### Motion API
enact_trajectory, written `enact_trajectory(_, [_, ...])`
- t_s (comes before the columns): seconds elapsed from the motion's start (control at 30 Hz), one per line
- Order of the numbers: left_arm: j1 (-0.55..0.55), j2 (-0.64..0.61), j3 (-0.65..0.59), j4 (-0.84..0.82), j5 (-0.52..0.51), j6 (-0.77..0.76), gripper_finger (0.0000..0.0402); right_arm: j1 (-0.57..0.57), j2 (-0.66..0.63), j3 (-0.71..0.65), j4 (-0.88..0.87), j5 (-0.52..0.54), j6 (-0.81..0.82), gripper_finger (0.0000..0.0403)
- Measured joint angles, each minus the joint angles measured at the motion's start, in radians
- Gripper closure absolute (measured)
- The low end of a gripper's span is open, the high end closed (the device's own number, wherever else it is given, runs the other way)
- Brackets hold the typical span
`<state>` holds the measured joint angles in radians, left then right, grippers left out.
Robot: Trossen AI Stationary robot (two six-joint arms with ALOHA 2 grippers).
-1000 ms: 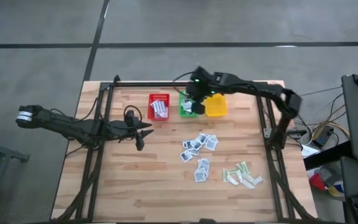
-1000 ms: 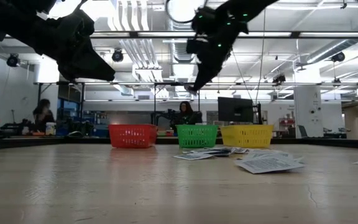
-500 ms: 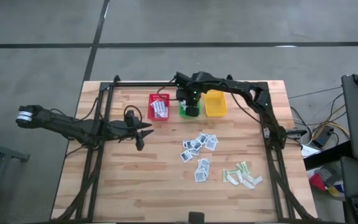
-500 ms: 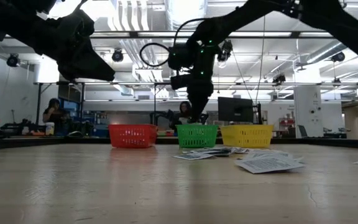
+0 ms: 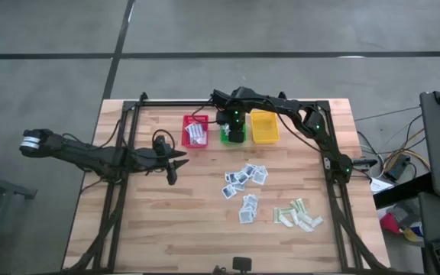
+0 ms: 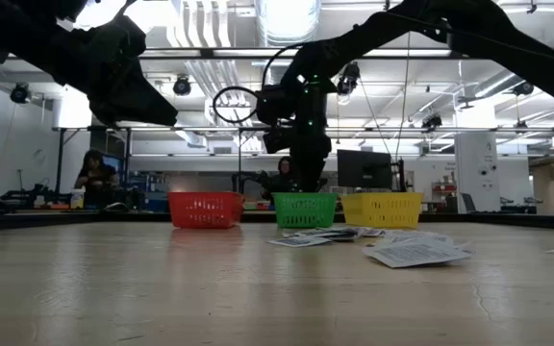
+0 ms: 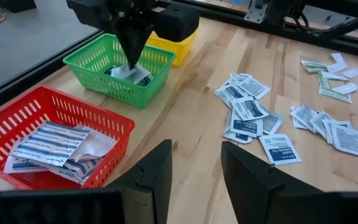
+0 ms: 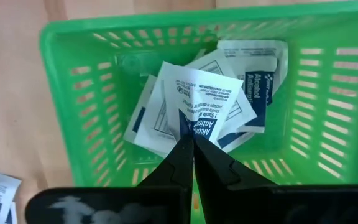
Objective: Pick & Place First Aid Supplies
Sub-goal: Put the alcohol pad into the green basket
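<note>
Baskets stand in a row at the counter's (image 5: 166, 221) far edge in your high view: red basket (image 5: 195, 131), green basket (image 5: 228, 131), yellow basket (image 5: 265, 128). The right tool (image 5: 236, 134) hangs directly over the green basket. The left tool (image 5: 173, 163) waits well to the left of that basket, over bare wood. Loose square packets (image 5: 244, 182) lie near the green basket toward the counter's middle, and pale strips (image 5: 298, 215) lie farther out beyond them.

In the low view you see the right tool (image 6: 306, 183) reaching down into the green basket (image 6: 305, 209), with packets (image 6: 414, 252) scattered in front and people in the room behind.

Your left wrist view shows its fingers (image 7: 154, 177) spread apart and empty; it also shows striped oblong packets (image 7: 50, 144) lying in the red basket (image 7: 48, 140).

The right wrist view shows the pinch: fingers (image 8: 178, 163) clenched on a white-blue packet (image 8: 201, 102), above others inside the green basket (image 8: 67, 87).
</note>
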<state>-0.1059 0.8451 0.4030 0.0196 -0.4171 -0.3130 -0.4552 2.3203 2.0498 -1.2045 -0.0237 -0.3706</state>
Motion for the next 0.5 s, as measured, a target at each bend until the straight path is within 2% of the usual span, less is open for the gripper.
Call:
enact_trajectory(0.2, [0.0,0.0,0.0,0.0,0.0,0.001,0.0268,-0.005,-0.01,0.008,-0.001,-0.002,0.0,0.0366])
enact_trajectory(0.5, [0.0,0.0,0.0,0.002,0.0,0.0,0.0268,-0.01,-0.01,0.003,0.025,-0.001,-0.002,0.0262])
